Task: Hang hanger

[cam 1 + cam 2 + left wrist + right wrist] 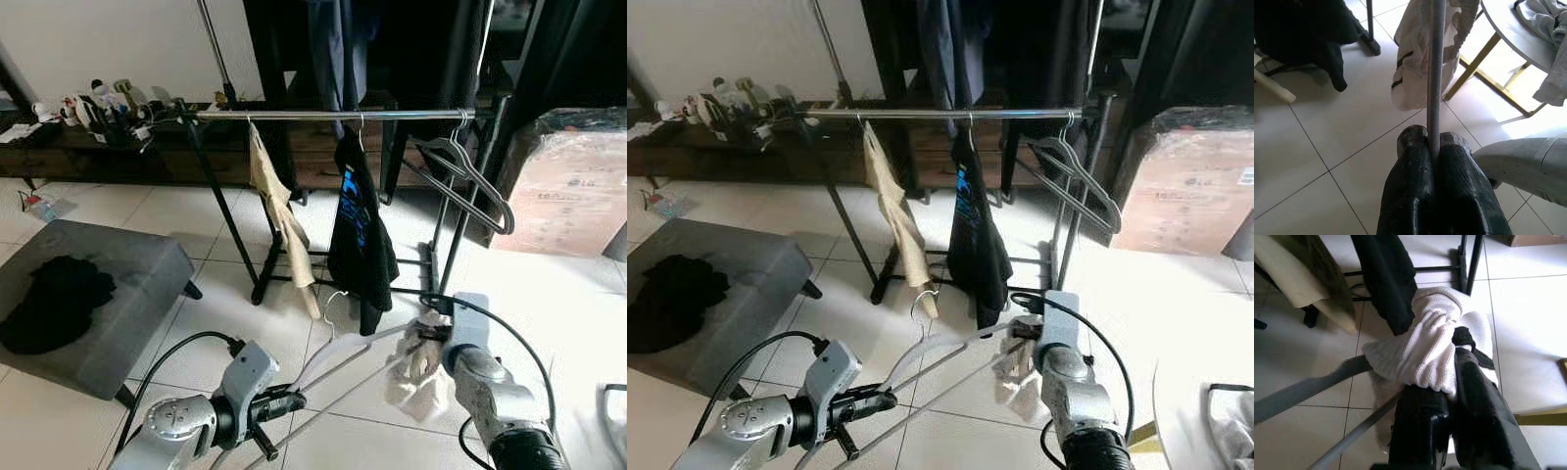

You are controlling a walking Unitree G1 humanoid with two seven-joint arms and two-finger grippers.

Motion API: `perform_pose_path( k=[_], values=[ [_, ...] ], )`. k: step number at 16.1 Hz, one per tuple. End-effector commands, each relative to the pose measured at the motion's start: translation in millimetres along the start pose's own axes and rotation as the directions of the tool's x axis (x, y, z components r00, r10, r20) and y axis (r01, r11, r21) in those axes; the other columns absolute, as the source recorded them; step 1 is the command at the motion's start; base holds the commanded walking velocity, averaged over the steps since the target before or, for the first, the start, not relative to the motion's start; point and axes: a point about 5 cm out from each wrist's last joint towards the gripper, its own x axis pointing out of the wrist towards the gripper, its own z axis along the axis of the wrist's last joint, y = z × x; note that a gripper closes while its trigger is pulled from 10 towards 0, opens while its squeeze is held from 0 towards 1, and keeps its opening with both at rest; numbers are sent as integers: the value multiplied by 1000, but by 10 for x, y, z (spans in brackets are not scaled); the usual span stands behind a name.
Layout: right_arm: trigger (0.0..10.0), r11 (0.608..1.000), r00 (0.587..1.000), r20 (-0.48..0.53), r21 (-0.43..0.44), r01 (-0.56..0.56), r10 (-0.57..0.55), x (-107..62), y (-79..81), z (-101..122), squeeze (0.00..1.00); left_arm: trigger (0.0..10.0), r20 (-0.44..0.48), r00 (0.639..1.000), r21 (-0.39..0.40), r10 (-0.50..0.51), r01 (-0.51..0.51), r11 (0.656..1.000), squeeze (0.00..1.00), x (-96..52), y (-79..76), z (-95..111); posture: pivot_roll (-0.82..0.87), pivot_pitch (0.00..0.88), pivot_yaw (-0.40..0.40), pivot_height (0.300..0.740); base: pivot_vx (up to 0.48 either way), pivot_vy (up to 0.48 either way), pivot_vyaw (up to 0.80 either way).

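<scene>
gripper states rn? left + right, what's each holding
Left gripper: jaws closed on the lower bar of the hanger.
Right gripper: jaws closed on the white garment bunched at the hanger's other end.

2 hung garments (358, 225), 2 empty hangers (470, 181).

A lived-in home is shown: a white tiled floor (176, 211), a clothes rail (333, 115) hung with garments, a grey padded bench (118, 284) with dark clothing on it, a cluttered low wooden sideboard (59, 157) and a cardboard box (573, 191).
</scene>
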Motion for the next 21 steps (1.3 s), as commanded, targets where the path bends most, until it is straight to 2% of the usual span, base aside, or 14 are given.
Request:
perform_pose_path(
  k=[1,4,5,8,10,11,13,15,16,19,21],
  values=[
    [10000,998,998,45,-24,-52,53,-26,110,86,0,10000,-4,1000,-7,-13,13,1000,0,-20,3,3,-125,128,88,740,0,0,0],
    [10000,992,994,51,-83,-93,97,-44,167,112,0,10000,4,998,-29,-62,62,998,0,-13,-27,7,-127,129,86,740,0,0,0],
    [10000,981,989,58,-150,-124,134,-60,205,120,0,10000,0,996,-43,-87,87,995,0,-12,-45,4,-127,131,85,740,0,0,0],
    [10000,959,984,57,-241,-148,166,-82,226,132,0,10000,-7,998,-21,-64,64,998,0,1,-24,-4,-127,133,85,740,0,0,0],
    [10000,921,981,59,-359,-150,183,-110,215,151,0,10000,6,999,-2,-34,34,999,0,26,4,15,-128,135,85,740,0,0,0],
    [10000,888,980,39,-431,-158,193,-143,195,160,0,10000,29,1000,21,7,-8,1000,0,52,45,55,-131,138,85,740,0,0,0],
    [10000,875,971,44,-445,-191,234,-204,229,211,0,10000,55,998,36,42,-44,998,0,82,73,98,-136,141,84,740,0,0,0],
    [10000,859,957,51,-456,-233,287,-288,300,271,0,10000,61,998,35,29,-31,999,0,101,60,109,-139,142,84,740,0,0,0],
    [10000,824,935,49,-491,-283,351,-389,389,306,0,10000,66,998,31,22,-25,999,0,115,49,108,-141,143,84,740,0,0,0],
    [10000,778,916,97,-567,-270,389,-472,422,399,0,10000,61,998,15,-16,15,1000,0,129,2,89,-145,146,85,740,0,0,0],
    [10000,721,880,117,-628,-294,460,-543,459,457,0,10000,54,998,2,-45,45,999,0,133,-35,72,-140,146,84,740,0,0,0]
  ],
)
